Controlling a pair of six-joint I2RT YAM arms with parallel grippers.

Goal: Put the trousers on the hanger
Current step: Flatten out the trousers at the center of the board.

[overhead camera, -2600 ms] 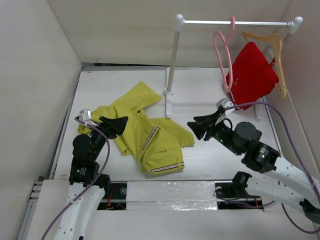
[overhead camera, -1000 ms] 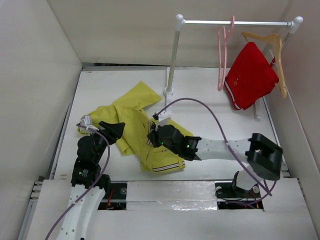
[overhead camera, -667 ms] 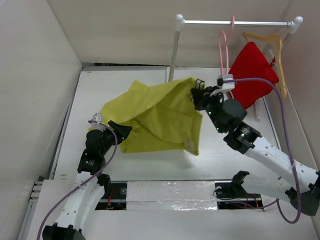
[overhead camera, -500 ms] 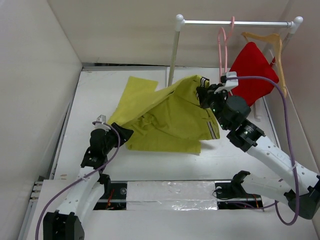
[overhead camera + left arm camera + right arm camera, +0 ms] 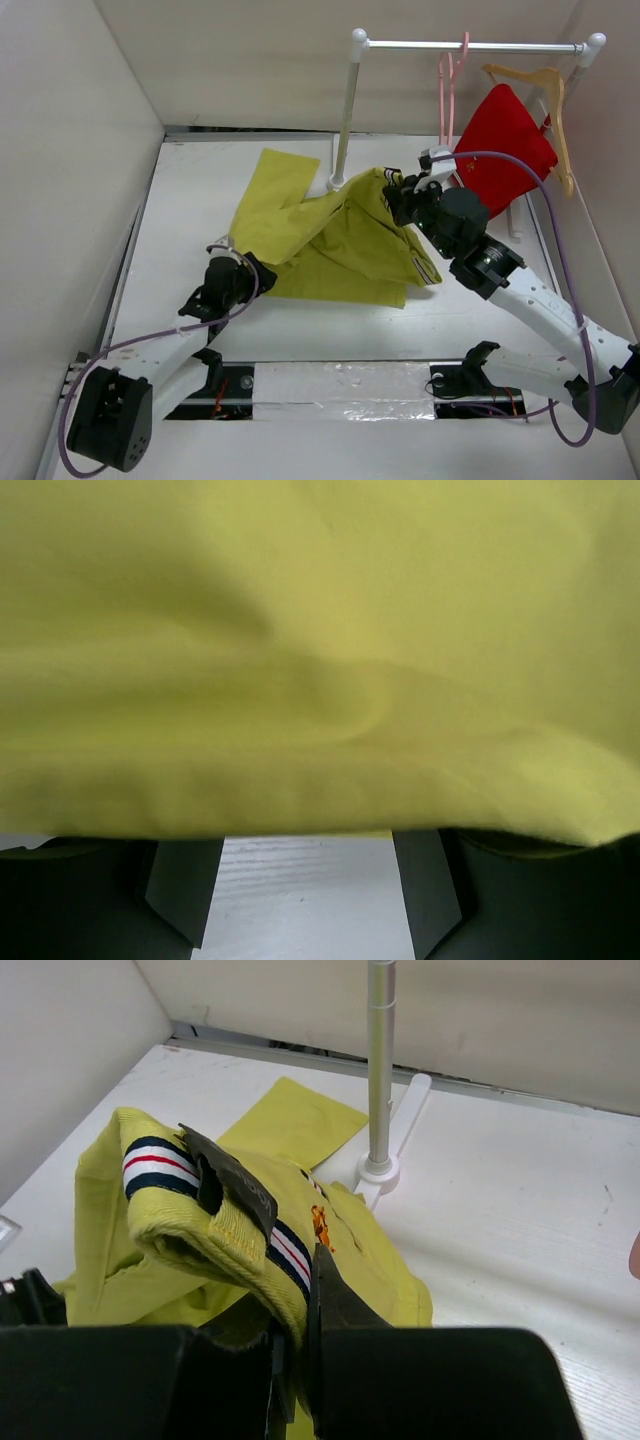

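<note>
Bench [image 5: 190, 190]: matte white. Trousers [image 5: 330, 240]: soft yellow-green cloth, waistband raised, legs trailing left and rearward onto the bench. Hanger [image 5: 443, 90]: thin pink plastic, hooked on the rail, above and beyond-right of the right end effector [image 5: 393, 195], the nearer one, which is pinched tight on the striped waistband. Left end effector [image 5: 255, 272]: jaws spread, nothing clamped, cloth draped over its tips.

We list trousers [image 5: 330, 240] mid-worktop [image 5: 190, 190], left end effector [image 5: 256, 273] at their near-left edge, right end effector [image 5: 393, 196] at their far right; behind, a rail [image 5: 500, 45] carrying the hanger [image 5: 442, 100], left of another garment [image 5: 505, 150].
</note>
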